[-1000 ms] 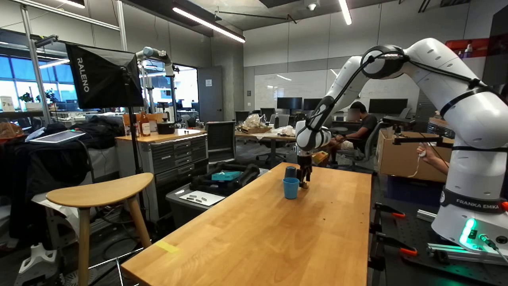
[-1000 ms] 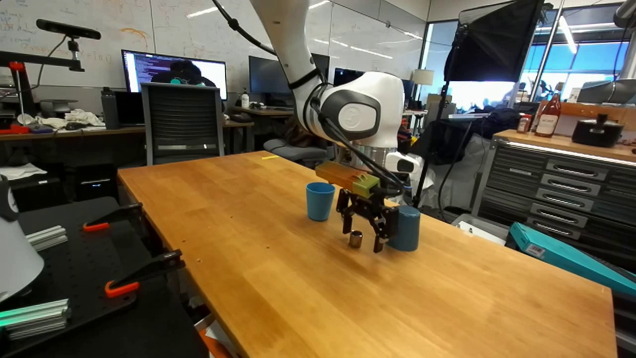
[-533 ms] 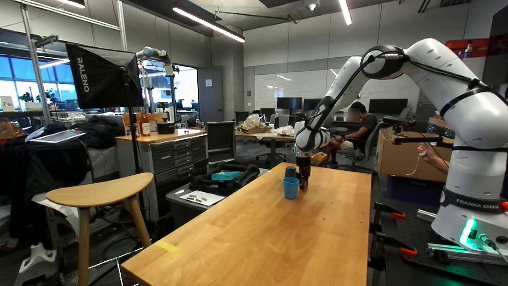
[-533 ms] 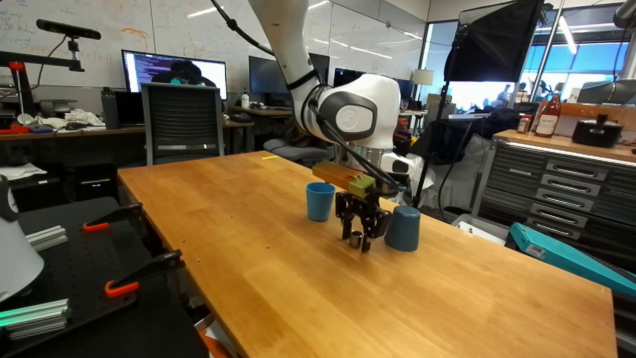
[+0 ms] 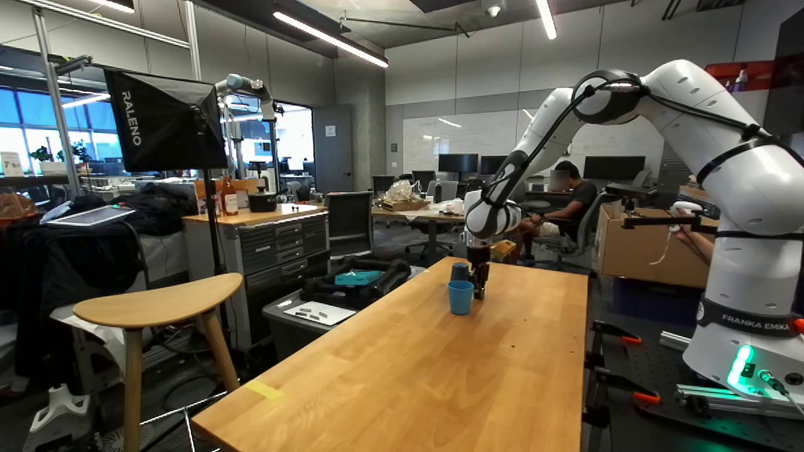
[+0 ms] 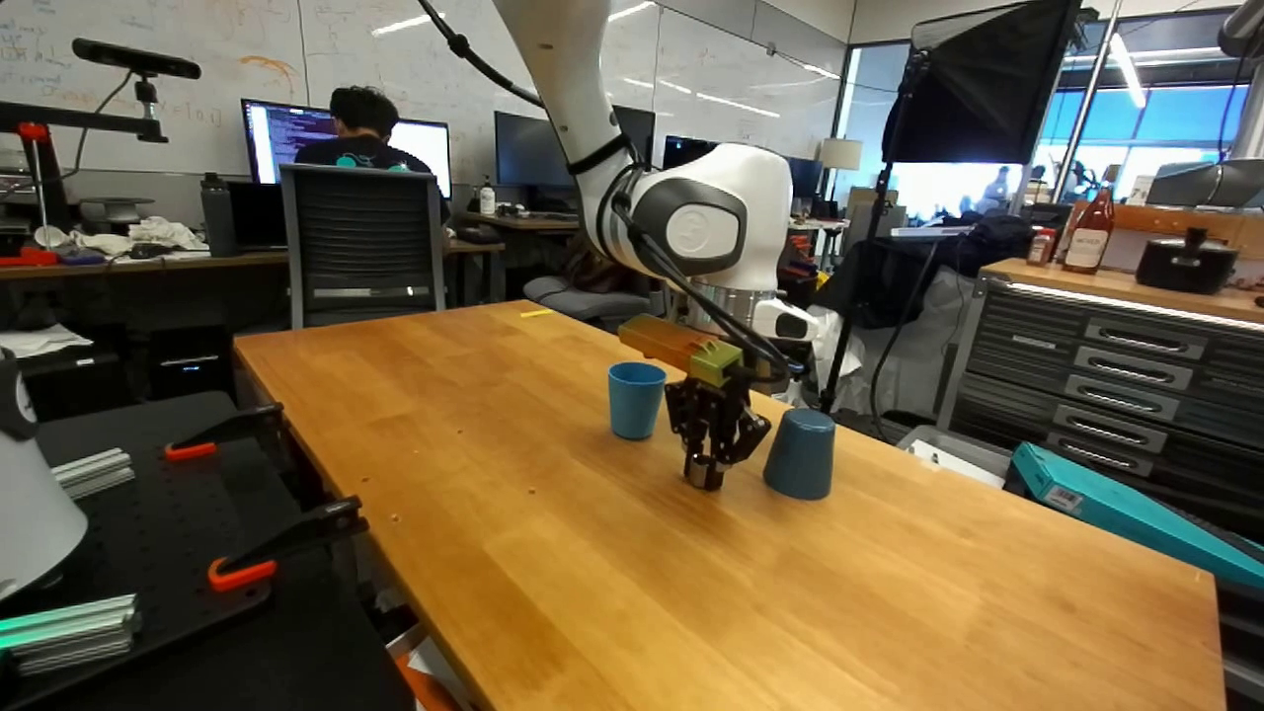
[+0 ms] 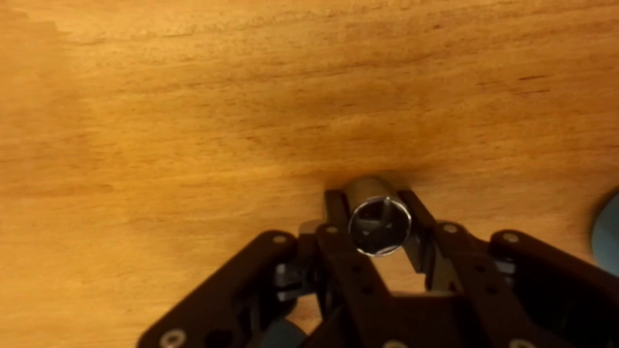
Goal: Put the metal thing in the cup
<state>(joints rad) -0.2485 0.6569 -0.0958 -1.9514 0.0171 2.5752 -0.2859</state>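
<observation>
The metal thing [image 7: 378, 217] is a short shiny hollow cylinder standing on the wooden table. My gripper [image 7: 371, 198] points down with one finger against each side of it, shut on it low at the tabletop. In an exterior view the metal thing [image 6: 703, 472] shows as a small glint between the fingertips. The cup [image 6: 635, 403], light blue and upright with its mouth up, stands on the table just left of the gripper there. In an exterior view the cup [image 5: 460, 298] stands in front of the gripper [image 5: 479, 294], partly covering the view behind.
A darker blue cup [image 6: 802, 456] stands upside down close on the gripper's other side. In the wrist view a blue round edge [image 7: 607, 237] shows at the right. The long table's edge [image 6: 987, 484] runs behind the cups. A person [image 5: 575, 194] sits in the background.
The gripper's fingers have come together from wide apart, either side of the metal thing, onto it. The arm has shifted slightly. Both cups and the metal thing stand where they were.
</observation>
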